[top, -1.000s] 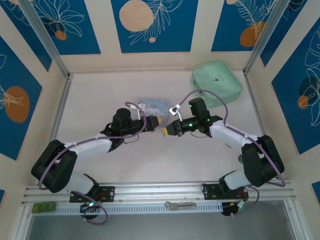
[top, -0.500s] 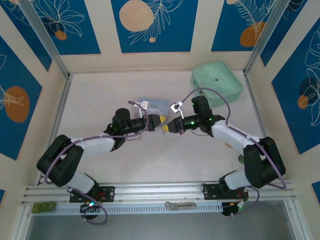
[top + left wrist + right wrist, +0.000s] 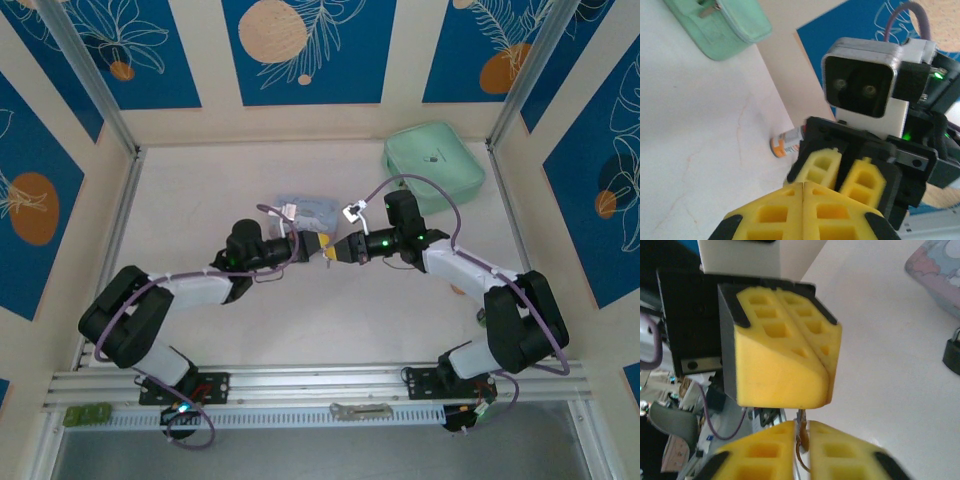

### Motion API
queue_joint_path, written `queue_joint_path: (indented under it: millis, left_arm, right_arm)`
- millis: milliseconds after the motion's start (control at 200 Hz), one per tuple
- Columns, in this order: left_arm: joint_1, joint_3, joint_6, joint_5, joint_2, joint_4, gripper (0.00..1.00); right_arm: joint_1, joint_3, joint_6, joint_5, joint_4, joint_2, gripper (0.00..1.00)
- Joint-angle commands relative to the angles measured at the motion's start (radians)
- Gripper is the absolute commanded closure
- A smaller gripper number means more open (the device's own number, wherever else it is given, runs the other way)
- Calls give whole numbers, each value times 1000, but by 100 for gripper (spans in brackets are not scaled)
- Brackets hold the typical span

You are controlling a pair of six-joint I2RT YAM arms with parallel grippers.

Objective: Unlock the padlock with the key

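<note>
A thin silvery key (image 3: 800,420) sits inside my right tool (image 3: 801,435), barely parted — my left tool (image 3: 826,382) pinched shut just above.

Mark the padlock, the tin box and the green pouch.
padlock (image 3: 952,356), right wrist view, on its black body.
tin box (image 3: 936,274), right wrist view, on its printed surface.
green pouch (image 3: 433,166), top external view, on its middle.
</note>
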Motion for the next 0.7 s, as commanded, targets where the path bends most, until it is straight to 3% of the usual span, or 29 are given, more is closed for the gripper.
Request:
queue_joint_path:
  millis: [0,120,340,465,695]
  left_arm:
    - [-23,-47,-16,-154,-42,-2,100]
    - [-57,-60,-41,-258,-37,35,100]
    - [-94,-54,-147,-295,60,214,100]
    - [-97,-68,-195,-307,100,316,100]
    - [-98,-77,-195,-319,74,307,100]
  right_arm:
    - [-19,-68,121,45,162,-54,72]
    - [-9,-166,265,125,350,-97,61]
    - [45,-227,371,169,584,-73,59]
    - [46,-234,378,178,600,-52,61]
    - [28,-272,379,187,610,-60,60]
